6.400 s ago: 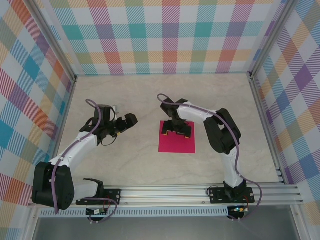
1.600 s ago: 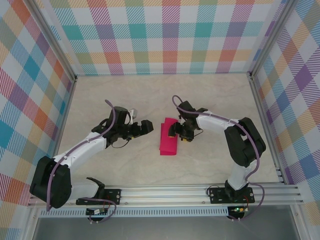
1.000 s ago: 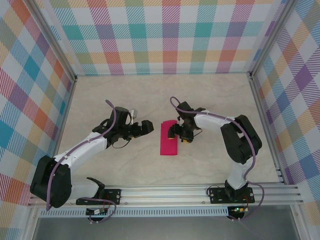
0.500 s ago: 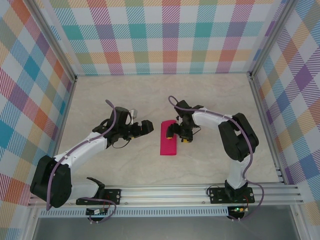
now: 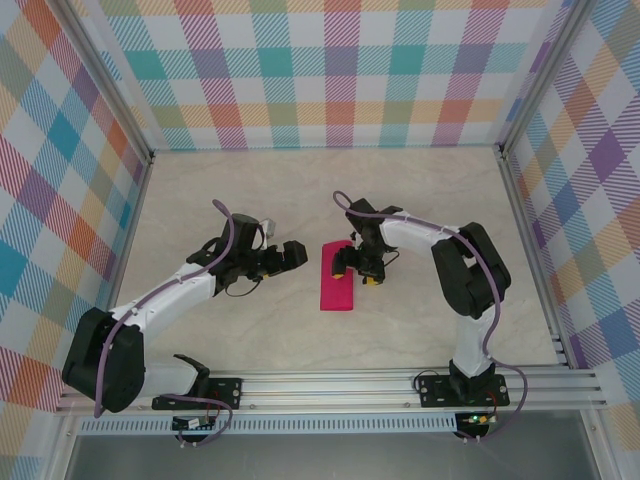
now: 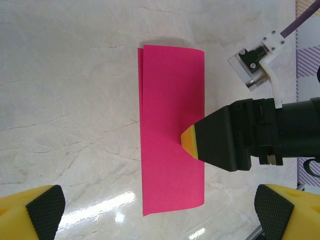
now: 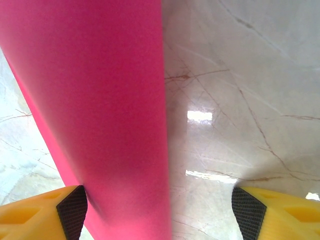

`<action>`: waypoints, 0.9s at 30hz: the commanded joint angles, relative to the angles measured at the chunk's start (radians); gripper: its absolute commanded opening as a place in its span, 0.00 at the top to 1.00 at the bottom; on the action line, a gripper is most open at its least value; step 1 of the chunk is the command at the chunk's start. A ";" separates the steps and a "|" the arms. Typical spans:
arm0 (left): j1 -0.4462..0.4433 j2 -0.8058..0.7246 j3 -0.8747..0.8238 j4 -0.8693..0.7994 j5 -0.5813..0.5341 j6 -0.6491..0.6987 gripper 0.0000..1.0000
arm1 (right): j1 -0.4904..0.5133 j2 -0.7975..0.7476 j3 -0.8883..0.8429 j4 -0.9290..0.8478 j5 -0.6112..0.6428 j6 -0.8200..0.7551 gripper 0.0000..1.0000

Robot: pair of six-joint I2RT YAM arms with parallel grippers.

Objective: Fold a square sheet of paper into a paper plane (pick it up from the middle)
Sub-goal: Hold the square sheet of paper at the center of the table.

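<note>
right gripper [image 5: 357,272] wider than before, over half-folded paper [image 5: 337,292]

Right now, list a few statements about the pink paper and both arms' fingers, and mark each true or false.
1. The thin magenta-pink paper sheet lies folded into a narrow rectangle on the pale marble-look table. True.
2. The left fingers clamp the paper. False: they stand open, apart from it.
3. One of the right fingers sits over the paper's long edge. True.
4. The paper is already a pointed dart. False: its corners are square.
</note>
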 commanded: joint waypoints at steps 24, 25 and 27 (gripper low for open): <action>-0.008 0.041 0.037 0.009 0.015 0.010 0.09 | 0.002 0.136 0.048 -0.137 0.134 -0.048 0.20; -0.008 0.042 0.037 0.009 0.014 0.010 0.09 | 0.003 0.135 0.050 -0.138 0.134 -0.049 0.20; -0.008 0.044 0.039 0.011 0.019 0.011 0.10 | 0.002 0.135 0.054 -0.141 0.133 -0.053 0.20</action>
